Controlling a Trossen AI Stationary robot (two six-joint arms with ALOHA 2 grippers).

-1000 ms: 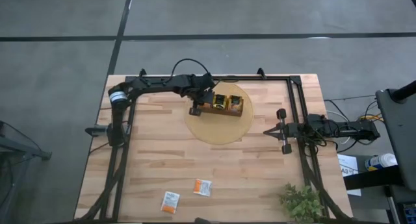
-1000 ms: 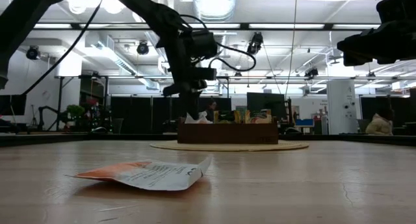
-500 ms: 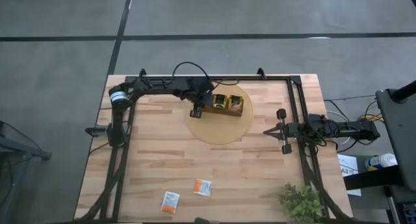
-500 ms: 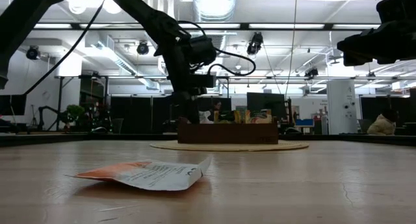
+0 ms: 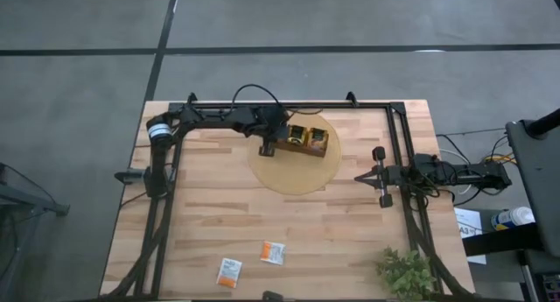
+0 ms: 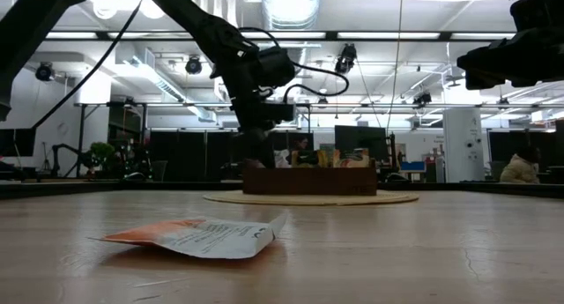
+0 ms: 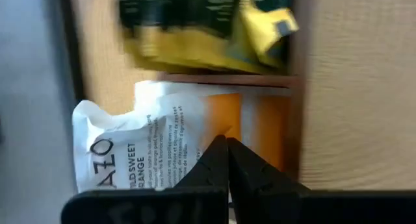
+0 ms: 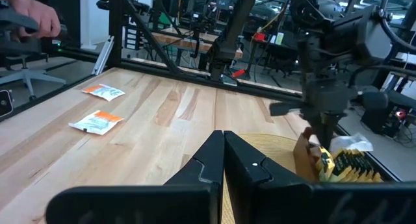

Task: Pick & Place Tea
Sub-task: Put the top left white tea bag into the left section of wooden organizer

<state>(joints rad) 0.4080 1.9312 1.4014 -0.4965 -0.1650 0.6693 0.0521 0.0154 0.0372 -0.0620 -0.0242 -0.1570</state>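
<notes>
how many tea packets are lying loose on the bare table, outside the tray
2. One white-and-orange packet lies near the table's front edge, and a second packet sits just right of it, slightly farther in. Others fill the wooden tray; some may be hidden.

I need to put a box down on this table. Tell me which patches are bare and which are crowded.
Bare wood: the wide band between the round mat and the two tea packets near the front edge, and the left side beside the left arm's frame. Crowded: the wooden tray on the mat, where the left gripper works; the right gripper at the right; the plant in the front right corner.
</notes>
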